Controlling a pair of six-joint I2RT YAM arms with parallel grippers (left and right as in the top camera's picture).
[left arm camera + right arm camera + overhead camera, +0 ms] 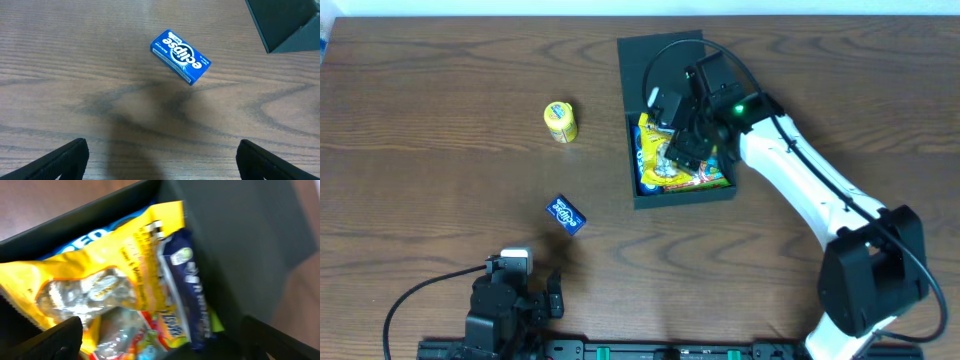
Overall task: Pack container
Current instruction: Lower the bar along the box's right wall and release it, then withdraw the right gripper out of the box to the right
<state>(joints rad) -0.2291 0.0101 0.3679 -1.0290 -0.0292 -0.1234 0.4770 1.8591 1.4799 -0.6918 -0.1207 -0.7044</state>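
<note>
While the right arm [800,170] reaches in from the near right corner of the tabletop [440,180], its wrist hangs right over the container [682,196], the dark teal-green box that sits a little right of centre towards the far edge, with its flap lid [655,65] laid open flat on the far side. From the right wrist camera the right jaws stand wide, one dark fingertip [50,340] at each lower corner of the view, gripping nothing, with the box's inner wall [240,245] rising on the right. Inside the box lies a crinkled yellow snack packet [100,275], and a dark blue packet [187,280] leans against it on the wall side; more bright wrappers lie beneath, too blurred to make out. The left arm [505,300] sits low at the near edge, well apart from the box. The left jaws are also spread wide and empty, with their fingertips [65,160] at the bottom corners of that wrist view. Just ahead of them a small blue gum pack [180,56] marked "eclipse" lies skewed on the wood, alone and touching nothing. Farther out, to the left of the box, a small yellow tub [560,121] stands upright. A corner of the box [285,25] shows at the top right of the left wrist view.
</note>
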